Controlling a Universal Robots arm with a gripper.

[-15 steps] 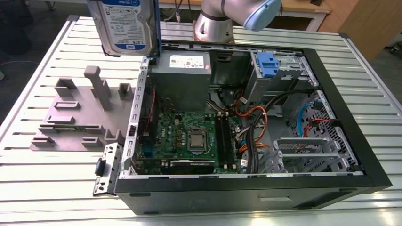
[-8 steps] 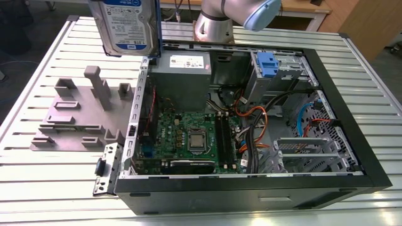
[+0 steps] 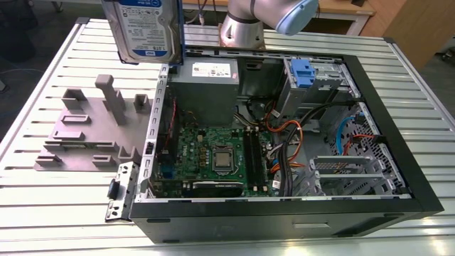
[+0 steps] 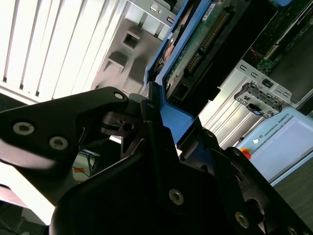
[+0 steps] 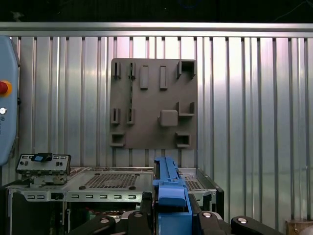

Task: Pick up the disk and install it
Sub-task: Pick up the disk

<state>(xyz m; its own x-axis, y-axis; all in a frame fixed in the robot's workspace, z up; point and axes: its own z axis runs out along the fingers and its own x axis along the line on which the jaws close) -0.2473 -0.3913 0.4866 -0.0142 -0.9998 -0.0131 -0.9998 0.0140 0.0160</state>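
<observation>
**A:** How far along is the job?

**B:** Over the slatted table (image 3: 57,208), the open computer case (image 3: 270,221) is seen without the disk (image 3: 146,29), which is held aloft near the case's far corner. The pick-up is judged done, the installation not yet.

**A:** And the gripper?

**B:** In the second wrist view, the gripper (image 4: 161,122) is clamped on the disk's blue frame, with the drive body projecting beyond the fingers.

A slatted metal table (image 3: 42,208) carries a grey fixture plate (image 3: 78,144) beside an open computer case (image 3: 284,212).
</observation>
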